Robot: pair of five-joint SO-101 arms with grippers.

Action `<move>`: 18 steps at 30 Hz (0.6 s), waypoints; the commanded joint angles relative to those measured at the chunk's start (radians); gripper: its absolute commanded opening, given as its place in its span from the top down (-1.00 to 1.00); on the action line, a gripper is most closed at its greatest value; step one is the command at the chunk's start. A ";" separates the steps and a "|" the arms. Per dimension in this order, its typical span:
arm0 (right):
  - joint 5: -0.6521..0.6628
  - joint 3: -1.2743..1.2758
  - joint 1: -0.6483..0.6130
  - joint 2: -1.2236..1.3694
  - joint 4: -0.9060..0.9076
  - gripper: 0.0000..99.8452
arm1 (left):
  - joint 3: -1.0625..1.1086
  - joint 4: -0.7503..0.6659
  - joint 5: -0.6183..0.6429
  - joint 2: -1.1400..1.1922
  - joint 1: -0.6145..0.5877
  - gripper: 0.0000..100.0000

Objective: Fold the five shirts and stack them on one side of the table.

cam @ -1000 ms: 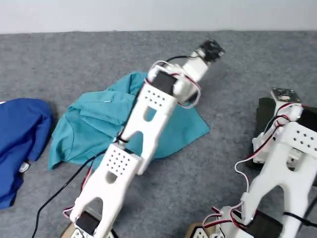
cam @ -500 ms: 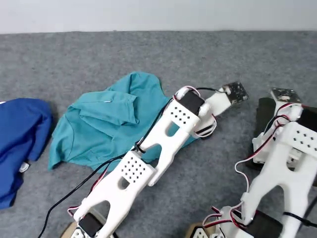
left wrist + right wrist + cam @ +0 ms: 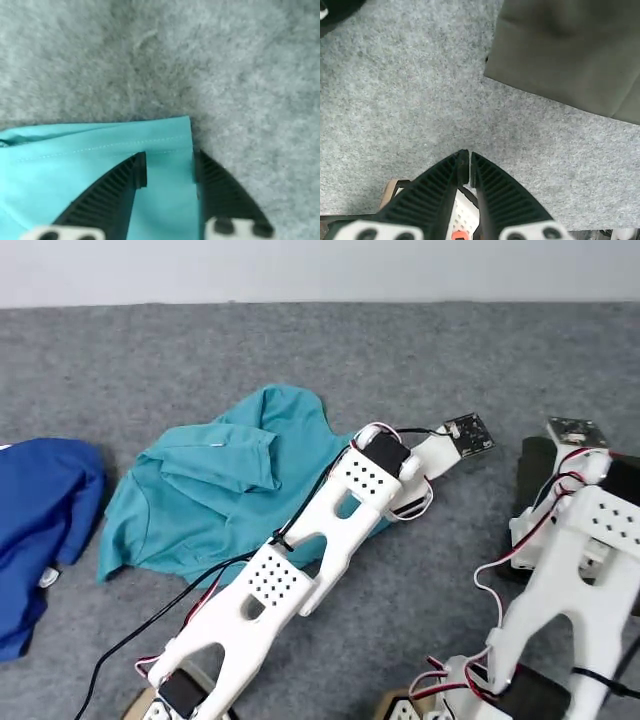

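Observation:
A teal shirt (image 3: pixel 220 490) lies crumpled and partly folded in the middle of the grey table. The left arm (image 3: pixel 330 510) stretches across it to its right corner. In the left wrist view, my left gripper (image 3: pixel 168 170) is open, its black fingers (image 3: pixel 137 172) astride the teal shirt's hemmed corner (image 3: pixel 165 140), low over the cloth. A blue shirt (image 3: pixel 45 530) lies bunched at the table's left edge. My right gripper (image 3: pixel 469 161) is shut on nothing above bare carpet, near a folded olive shirt (image 3: pixel 570 55).
The right arm (image 3: pixel 570 560) stands at the right edge over dark folded cloth (image 3: pixel 527 455). Grey carpet (image 3: pixel 450 360) covers the table up to the white wall behind. A black cable (image 3: pixel 130 625) trails from the left arm's middle.
The left arm swung from the teal shirt's far side to the right and dropped toward the shirt's right corner. The right arm stayed still.

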 commanded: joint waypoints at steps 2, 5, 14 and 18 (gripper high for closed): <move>0.009 -0.012 0.012 -0.008 0.036 0.98 | -0.007 -0.008 -0.006 -0.015 -0.002 0.89; 0.009 -0.012 0.012 -0.008 0.036 0.98 | -0.007 0.003 -0.009 -0.015 0.000 0.97; 0.009 -0.015 0.013 -0.019 0.038 0.98 | -0.088 0.114 -0.038 -0.106 -0.037 0.98; 0.009 -0.015 0.012 -0.068 0.036 0.98 | -0.104 0.112 -0.038 -0.308 -0.068 0.98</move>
